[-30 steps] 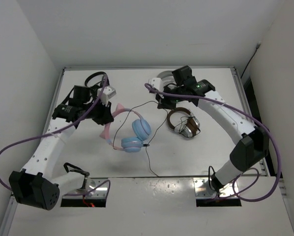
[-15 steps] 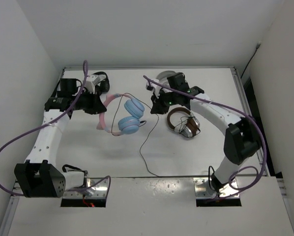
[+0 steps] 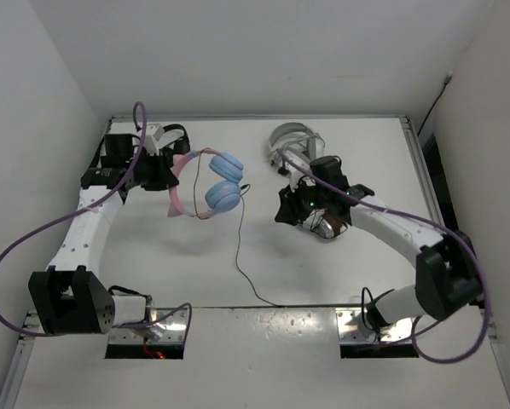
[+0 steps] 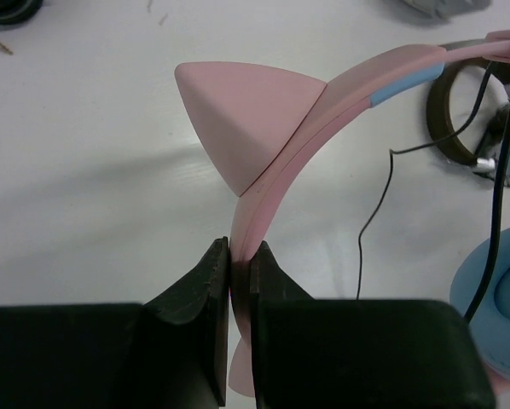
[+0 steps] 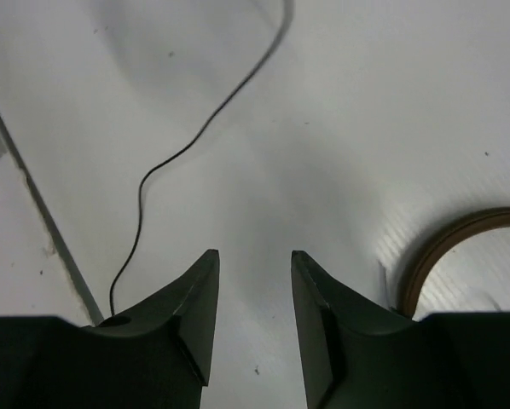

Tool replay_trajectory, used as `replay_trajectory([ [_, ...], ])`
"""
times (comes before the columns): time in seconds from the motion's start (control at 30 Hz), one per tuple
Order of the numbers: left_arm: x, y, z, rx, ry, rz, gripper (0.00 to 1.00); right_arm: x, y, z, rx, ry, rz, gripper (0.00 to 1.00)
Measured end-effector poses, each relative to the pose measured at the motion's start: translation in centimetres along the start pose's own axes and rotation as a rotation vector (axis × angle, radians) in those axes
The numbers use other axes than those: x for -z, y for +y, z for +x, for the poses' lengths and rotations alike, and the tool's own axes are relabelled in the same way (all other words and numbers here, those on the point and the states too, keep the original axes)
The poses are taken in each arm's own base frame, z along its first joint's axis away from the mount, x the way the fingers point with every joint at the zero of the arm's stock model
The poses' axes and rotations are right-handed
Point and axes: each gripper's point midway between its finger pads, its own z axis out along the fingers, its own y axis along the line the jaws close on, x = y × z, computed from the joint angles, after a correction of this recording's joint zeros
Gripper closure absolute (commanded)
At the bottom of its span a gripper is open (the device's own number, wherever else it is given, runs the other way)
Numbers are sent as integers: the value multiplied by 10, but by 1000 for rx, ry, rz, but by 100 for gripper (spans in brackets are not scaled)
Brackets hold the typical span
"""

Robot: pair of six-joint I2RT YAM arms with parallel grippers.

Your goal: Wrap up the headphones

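My left hand point(image 4: 240, 285) is pinched tight on the pink headband point(image 4: 340, 94) of the headphones point(image 3: 211, 181), the two fingers point(image 4: 199, 298) pressed flat against either side of the thin band just below one of its pointed pink ears point(image 4: 246, 115). From above, the headphones sit at the left rear part of the worktop point(image 3: 366, 153), with the band arching away from my grip and the two light-blue ear cups point(image 3: 224, 181) to the right of it, close together. The thin black cable point(image 3: 239, 251) drops from the cups and trails loosely across the worktop toward the near edge. My right hand point(image 5: 253, 285) is partly spread with nothing between its fingers, hanging well above bare worktop; a loop of the cable lies just beyond its left finger, not touching. It is right beside the brown pair point(image 3: 327, 223), whose rim shows at the edge of my right wrist view. A pale pair point(image 3: 287, 136) lies farther back, and a small black pair point(image 3: 175, 134) sits behind my left hand.
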Motion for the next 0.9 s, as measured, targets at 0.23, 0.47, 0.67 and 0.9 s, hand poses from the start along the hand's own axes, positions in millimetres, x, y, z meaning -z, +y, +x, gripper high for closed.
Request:
replay_trajectory([
  [0.23, -27, 34, -5, 81, 16, -123, 100, 6, 89, 15, 254, 26, -149, 22],
  [0.47, -43, 60, -40, 87, -36, -226, 100, 11, 76, 72, 282, 170, -133, 34],
  [0.67, -40, 72, -76, 67, -114, -296, 100, 18, 83, 96, 359, 227, -174, 48],
  [0.9, -43, 79, -83, 60, -130, -325, 100, 17, 83, 104, 400, 249, -170, 40],
])
